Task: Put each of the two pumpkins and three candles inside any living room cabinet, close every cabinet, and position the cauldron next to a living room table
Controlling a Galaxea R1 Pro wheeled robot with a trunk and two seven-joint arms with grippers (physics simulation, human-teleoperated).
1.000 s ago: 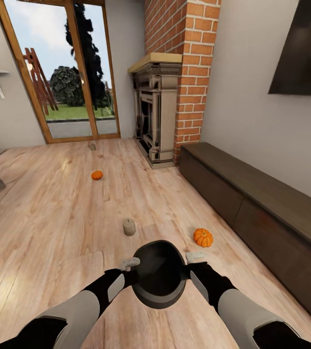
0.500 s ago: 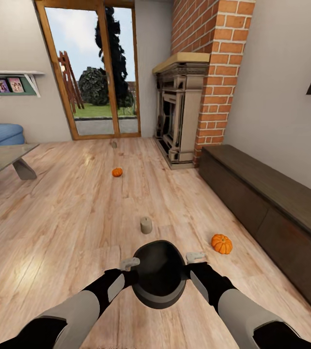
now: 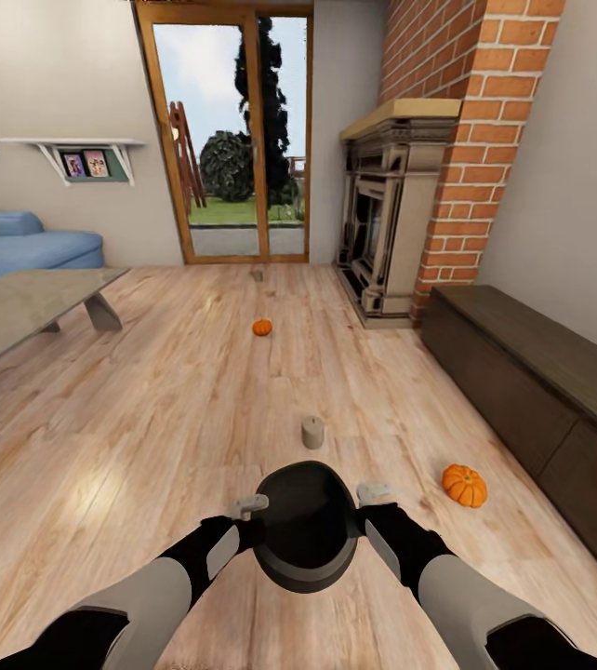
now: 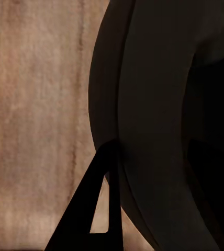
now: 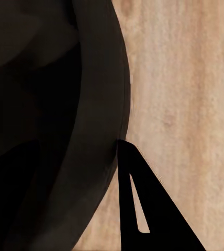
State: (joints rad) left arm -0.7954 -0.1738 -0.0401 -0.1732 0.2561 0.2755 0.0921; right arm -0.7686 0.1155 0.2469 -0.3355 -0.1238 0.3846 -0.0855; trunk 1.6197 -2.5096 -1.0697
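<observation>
Cauldron (image 3: 304,527) hides fingers of both grippers at its rim.

Pale plank wood floor (image 3: 150,437) throughout. At the far wall, a wood-framed glass door (image 3: 233,140) with trees and grass beyond. To its right a carved stone fireplace (image 3: 387,214) set against a red brick chimney (image 3: 484,112). On the left wall a white shelf (image 3: 85,154) with two small framed pictures, and beneath it a blue sofa (image 3: 19,247)
</observation>
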